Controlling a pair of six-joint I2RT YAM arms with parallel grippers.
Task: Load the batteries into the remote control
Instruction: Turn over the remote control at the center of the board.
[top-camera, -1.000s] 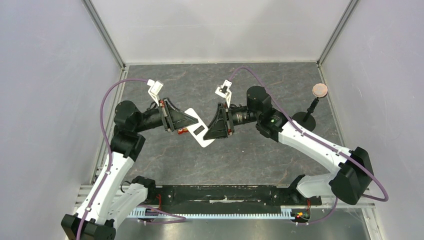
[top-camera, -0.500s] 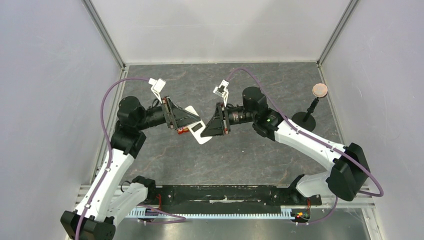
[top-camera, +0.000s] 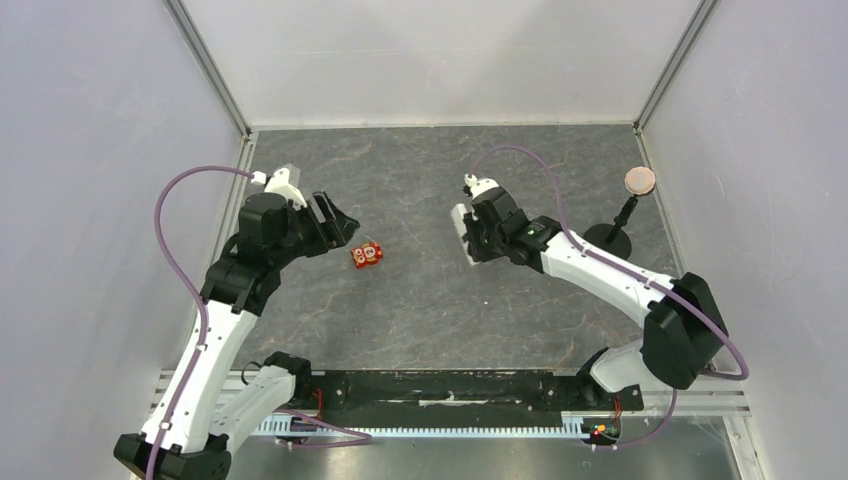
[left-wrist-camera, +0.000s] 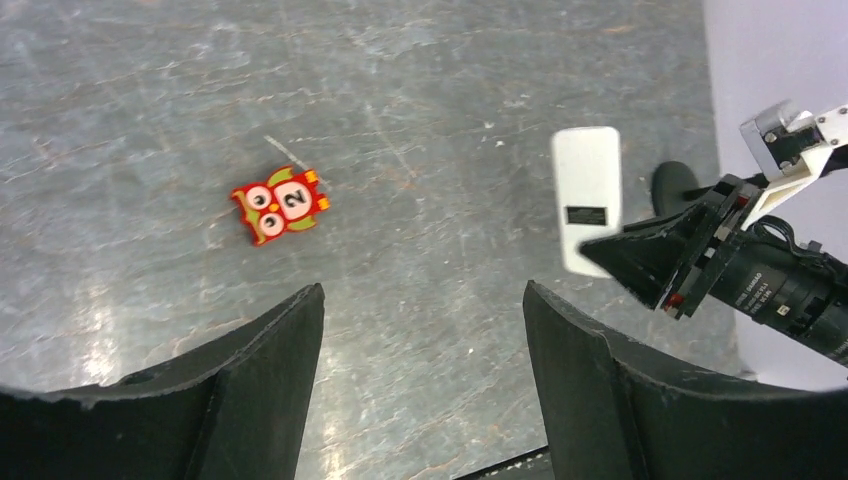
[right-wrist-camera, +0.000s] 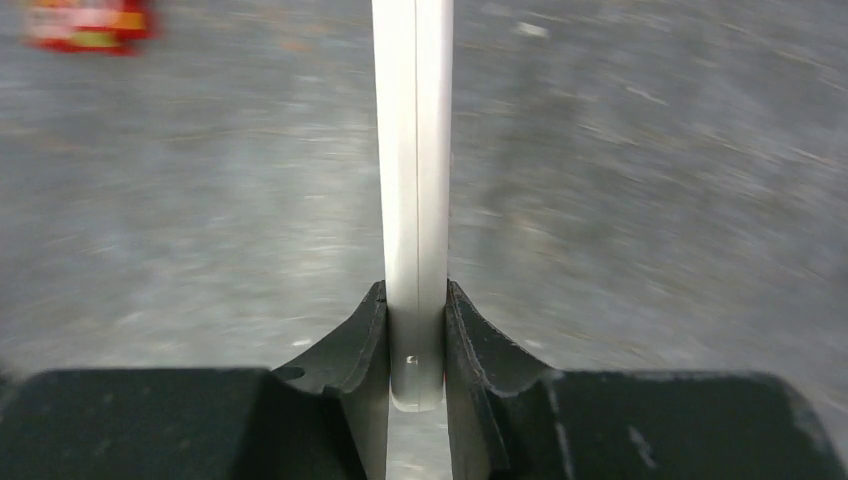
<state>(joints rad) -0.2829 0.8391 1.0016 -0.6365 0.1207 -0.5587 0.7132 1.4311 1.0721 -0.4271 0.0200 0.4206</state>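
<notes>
Arms just parted: left fingers (left-wrist-camera: 270, 370) let go, gaping empty over the counter (top-camera: 450, 310) by a red owl tile (left-wrist-camera: 281, 204); right fingers (right-wrist-camera: 365, 340) alone pinch the remote control (left-wrist-camera: 585, 200) right of centre, no batteries in sight.

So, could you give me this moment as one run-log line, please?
right gripper: jaws shut on remote control | left gripper: jaws open, empty | red owl piece: loose on table

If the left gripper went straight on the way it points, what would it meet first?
Probably the bare grey table, between the red owl tile and the slim white remote control; depth is unclear.
</notes>
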